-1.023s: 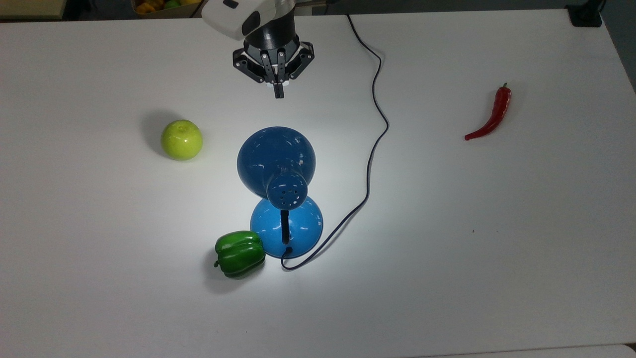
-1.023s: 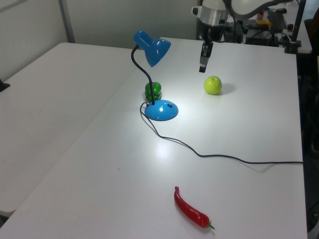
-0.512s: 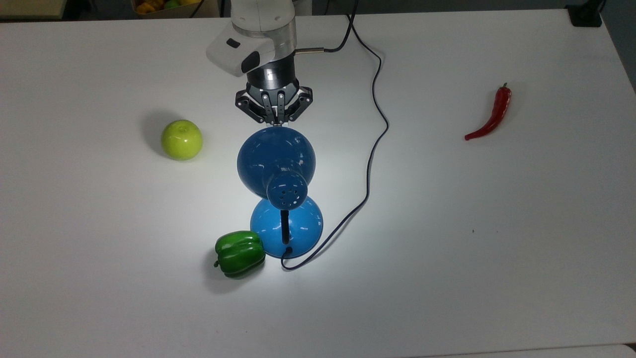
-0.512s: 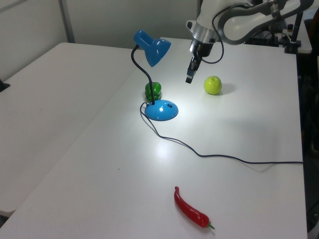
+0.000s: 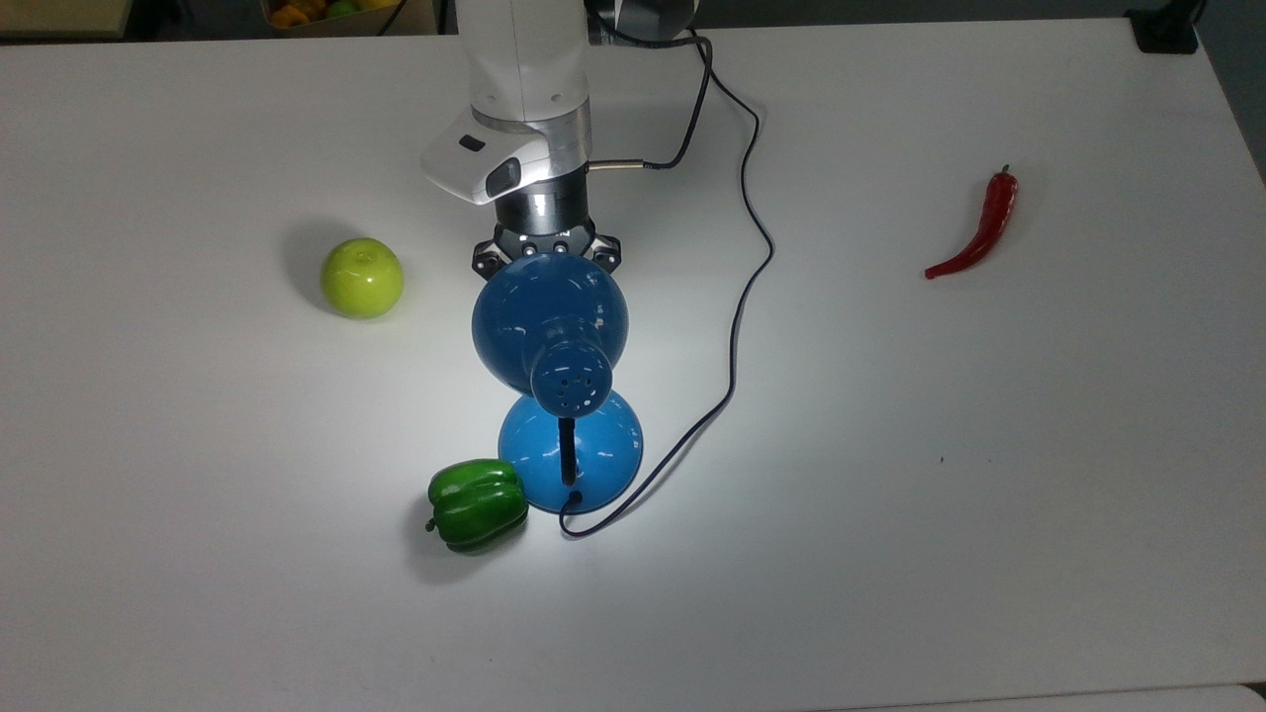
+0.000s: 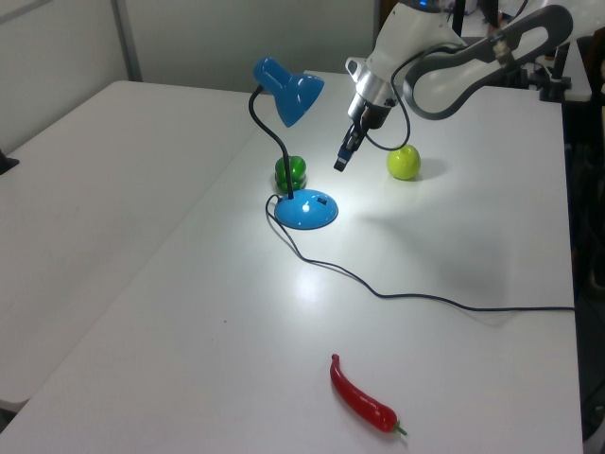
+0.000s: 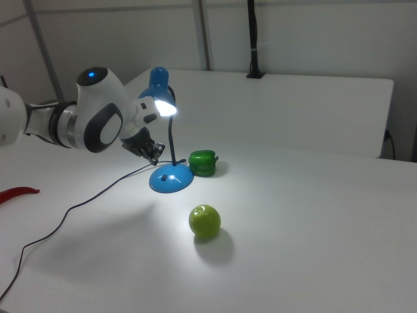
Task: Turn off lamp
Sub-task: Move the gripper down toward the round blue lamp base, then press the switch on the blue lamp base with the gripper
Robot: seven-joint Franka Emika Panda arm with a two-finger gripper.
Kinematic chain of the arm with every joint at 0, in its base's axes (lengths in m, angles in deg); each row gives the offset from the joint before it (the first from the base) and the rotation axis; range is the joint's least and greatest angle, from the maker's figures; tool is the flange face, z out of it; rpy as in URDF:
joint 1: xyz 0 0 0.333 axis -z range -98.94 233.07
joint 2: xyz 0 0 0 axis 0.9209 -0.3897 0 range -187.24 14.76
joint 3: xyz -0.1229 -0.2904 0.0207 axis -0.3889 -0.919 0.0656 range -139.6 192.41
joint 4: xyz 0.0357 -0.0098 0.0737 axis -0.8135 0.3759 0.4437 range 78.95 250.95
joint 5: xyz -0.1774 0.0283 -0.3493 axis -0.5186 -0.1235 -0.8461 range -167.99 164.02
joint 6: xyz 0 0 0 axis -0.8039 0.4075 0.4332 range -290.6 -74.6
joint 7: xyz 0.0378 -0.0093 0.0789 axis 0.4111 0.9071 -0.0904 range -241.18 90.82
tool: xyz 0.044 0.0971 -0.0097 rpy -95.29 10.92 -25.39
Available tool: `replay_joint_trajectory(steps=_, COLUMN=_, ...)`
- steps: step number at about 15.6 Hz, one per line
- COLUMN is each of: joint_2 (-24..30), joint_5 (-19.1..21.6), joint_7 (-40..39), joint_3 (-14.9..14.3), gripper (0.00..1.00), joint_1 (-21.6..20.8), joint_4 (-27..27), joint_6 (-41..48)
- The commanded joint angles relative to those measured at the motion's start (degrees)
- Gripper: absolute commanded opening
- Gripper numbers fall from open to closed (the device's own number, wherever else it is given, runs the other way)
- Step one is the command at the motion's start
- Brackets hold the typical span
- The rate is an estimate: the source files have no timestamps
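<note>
While the lamp (image 6: 288, 142) is lit, throwing a bright pool on the white table (image 5: 989, 445), it stands mid-table with its round base (image 6: 306, 209) flat and its dome shade (image 5: 549, 316) tilted over the top view's upper side. The gripper (image 6: 340, 161) hangs in the air beside the shade and above the base, pointing down toward it; its fingers look pressed together with nothing between them, though the left view is small enough that this is a best reading.

Handling guess: the lamp looks like glossy painted metal, so slippery under the fingers. The base is probably weighted, but the tall black neck (image 6: 269, 132) would likely flex, and a shove on the shade could tip or bend it. No grasp seems needed. A small dark mark on top of the base (image 6: 320, 200) is likely the switch; press there, straight down with closed tips, so the base doesn't skid. Keep clear of the cord (image 5: 737, 297) trailing off the back of the base.

A green pepper (image 5: 477, 504) sits just beside the base, a green apple (image 5: 362, 278) near, and a red chili (image 5: 979, 229) well apart.
</note>
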Motion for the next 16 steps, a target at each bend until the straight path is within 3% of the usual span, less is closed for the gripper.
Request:
replay_joint_trajectory(steps=1, joint_2=-2.29, joint_5=0.44, joint_7=1.00, joint_3=-0.32, gripper=0.00, joint_1=-0.46, joint_4=0.49, joint_6=-4.69)
replay_joint_trajectory(steps=16, joint_2=-8.45, joint_5=0.18, joint_7=0.82, joint_3=-0.40, gripper=0.00, joint_1=-1.08, joint_4=0.66, joint_6=-14.02)
